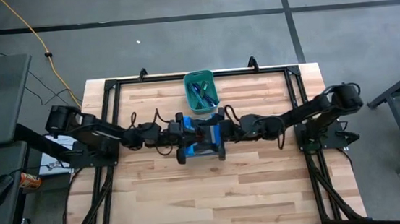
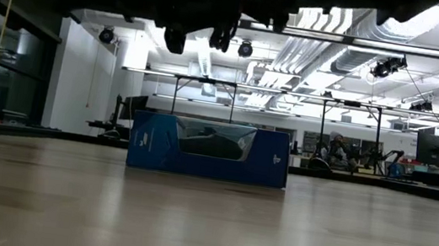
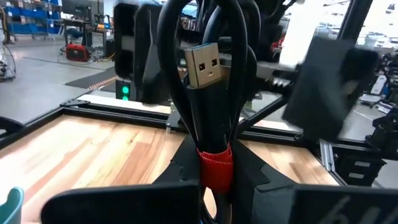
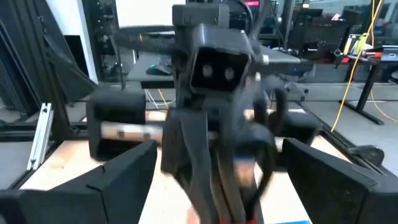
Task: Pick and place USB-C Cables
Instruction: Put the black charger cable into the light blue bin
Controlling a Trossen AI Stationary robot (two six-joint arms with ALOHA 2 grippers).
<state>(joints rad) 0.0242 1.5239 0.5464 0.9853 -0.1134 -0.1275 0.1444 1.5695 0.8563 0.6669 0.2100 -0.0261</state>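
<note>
A black USB-C cable bundle (image 3: 208, 93) with a red band sits in my left gripper (image 3: 214, 186), which is shut on it above the blue controller box (image 1: 202, 151). My right gripper (image 4: 217, 186) faces it from the table's right. It is open, with its fingers standing on either side of the bundle without touching. Both grippers meet over the table's middle (image 1: 202, 132). The teal bin (image 1: 200, 91) stands on the table just beyond the box, with green and blue cable bundles (image 1: 199, 90) lying inside. My left gripper pinches the black bundle between its two fingers at the red-banded end (image 3: 215, 163). It comes in level from the table's left. The looped bundle sticks out beyond the fingertips, its silver plug (image 3: 204, 65) showing, and is lifted clear above the box.
The blue box (image 2: 209, 149) stands on the table directly below both grippers. Black frame rails (image 1: 111, 87) run along the table's far and side edges. Bare wood (image 1: 215, 198) lies toward the near edge.
</note>
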